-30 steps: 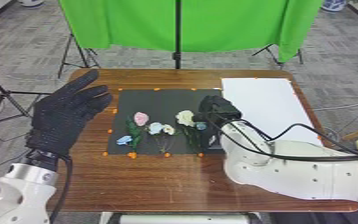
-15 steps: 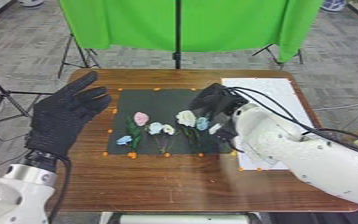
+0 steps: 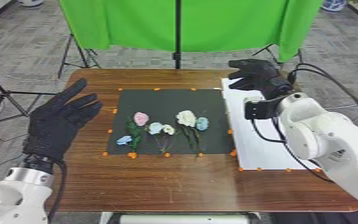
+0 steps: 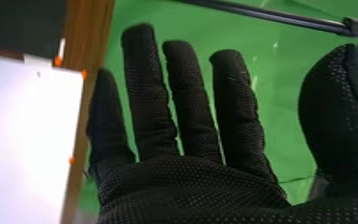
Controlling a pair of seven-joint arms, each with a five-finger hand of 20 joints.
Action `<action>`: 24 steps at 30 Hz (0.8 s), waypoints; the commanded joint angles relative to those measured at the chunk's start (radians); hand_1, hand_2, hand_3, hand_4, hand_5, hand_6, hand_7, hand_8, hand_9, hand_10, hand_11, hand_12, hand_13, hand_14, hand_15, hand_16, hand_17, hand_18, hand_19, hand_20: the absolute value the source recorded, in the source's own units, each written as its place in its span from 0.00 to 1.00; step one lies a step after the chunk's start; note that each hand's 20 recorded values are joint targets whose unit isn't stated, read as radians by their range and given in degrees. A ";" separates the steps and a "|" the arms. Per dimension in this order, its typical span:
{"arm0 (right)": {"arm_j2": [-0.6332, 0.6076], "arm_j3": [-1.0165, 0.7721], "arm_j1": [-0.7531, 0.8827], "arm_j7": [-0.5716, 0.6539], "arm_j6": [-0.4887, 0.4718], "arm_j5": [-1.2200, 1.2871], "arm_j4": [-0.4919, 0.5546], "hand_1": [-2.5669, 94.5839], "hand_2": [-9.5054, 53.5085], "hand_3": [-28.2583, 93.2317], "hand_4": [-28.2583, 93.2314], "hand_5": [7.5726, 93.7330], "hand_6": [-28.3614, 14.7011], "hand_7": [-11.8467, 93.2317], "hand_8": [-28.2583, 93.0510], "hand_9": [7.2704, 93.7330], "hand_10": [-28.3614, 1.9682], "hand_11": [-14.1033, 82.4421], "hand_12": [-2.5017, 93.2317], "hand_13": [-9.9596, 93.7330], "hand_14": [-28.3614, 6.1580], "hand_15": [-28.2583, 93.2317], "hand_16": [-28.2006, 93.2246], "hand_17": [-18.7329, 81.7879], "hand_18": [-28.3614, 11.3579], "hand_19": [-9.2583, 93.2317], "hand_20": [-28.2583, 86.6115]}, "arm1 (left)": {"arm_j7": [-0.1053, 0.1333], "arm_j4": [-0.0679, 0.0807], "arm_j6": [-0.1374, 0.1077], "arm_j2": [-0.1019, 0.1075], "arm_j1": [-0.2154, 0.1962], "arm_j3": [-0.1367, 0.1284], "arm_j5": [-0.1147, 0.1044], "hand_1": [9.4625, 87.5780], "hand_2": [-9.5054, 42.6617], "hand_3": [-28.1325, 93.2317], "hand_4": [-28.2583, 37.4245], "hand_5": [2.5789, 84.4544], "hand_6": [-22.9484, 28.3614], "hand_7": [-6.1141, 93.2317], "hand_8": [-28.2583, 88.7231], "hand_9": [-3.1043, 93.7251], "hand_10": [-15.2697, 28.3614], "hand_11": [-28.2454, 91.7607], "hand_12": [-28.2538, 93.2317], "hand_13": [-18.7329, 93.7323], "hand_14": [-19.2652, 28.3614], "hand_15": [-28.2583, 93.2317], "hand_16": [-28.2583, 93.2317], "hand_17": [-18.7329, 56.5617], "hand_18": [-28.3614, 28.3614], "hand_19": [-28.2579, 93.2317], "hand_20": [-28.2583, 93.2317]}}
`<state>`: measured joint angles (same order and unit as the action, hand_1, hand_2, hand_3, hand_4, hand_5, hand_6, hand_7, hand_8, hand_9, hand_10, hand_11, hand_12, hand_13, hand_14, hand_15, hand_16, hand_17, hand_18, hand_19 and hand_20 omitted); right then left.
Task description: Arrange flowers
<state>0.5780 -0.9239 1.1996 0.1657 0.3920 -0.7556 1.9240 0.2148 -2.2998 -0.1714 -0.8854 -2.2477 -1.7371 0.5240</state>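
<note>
Hovering open and empty, left robot hand [image 3: 54,122] and right robot hand [image 3: 259,76] flank flowers [image 3: 186,118]

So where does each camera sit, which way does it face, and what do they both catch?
Head view: on the robot's head, looking forward and down at the table, flowers and green cloth beyond; both arms show, with left hand and right hand.
Right wrist view: on the right wrist, looking along the right hand's straight fingers, past the table edge, toward the green cloth.
Shared: right hand, white sheet, dark mat, table and green cloth.
</note>
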 commanded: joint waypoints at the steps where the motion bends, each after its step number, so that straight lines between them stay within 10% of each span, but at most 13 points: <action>1: -0.027 -0.137 0.169 -0.062 -0.148 0.225 -0.047 0.26 0.15 0.90 0.00 0.46 0.70 0.28 0.12 0.51 0.49 0.27 0.16 0.50 0.33 0.52 0.32 0.22 0.14 0.58 0.34 | 0.008 0.021 -0.014 -0.007 -0.036 -0.034 -0.029 0.17 0.30 0.86 0.06 0.41 0.55 0.19 0.16 0.38 0.79 0.43 0.32 0.37 0.97 0.62 0.17 0.10 0.93 0.63 0.41; 13: -0.024 -0.228 0.254 -0.111 -0.209 0.299 -0.058 0.24 0.17 0.89 0.00 0.45 0.72 0.27 0.12 0.50 0.51 0.26 0.17 0.48 0.32 0.50 0.34 0.21 0.14 0.56 0.35 | 0.031 0.028 -0.030 -0.042 -0.116 -0.130 -0.065 0.16 0.30 0.87 0.05 0.40 0.57 0.20 0.16 0.39 0.83 0.47 0.34 0.38 1.00 0.66 0.17 0.10 0.93 0.64 0.40; 24: -0.020 -0.203 0.234 -0.142 -0.271 0.330 -0.074 0.22 0.19 0.89 0.00 0.42 0.71 0.25 0.13 0.47 0.52 0.22 0.16 0.48 0.30 0.44 0.34 0.21 0.15 0.53 0.35 | 0.042 0.063 -0.036 -0.017 -0.072 -0.112 -0.088 0.16 0.30 0.87 0.04 0.39 0.56 0.20 0.16 0.37 0.80 0.43 0.33 0.36 0.97 0.60 0.18 0.09 0.93 0.63 0.39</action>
<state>0.5594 -1.1281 1.4388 0.0421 0.1626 -0.4398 1.8498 0.2610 -2.2550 -0.1906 -0.9104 -2.3369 -1.8624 0.4501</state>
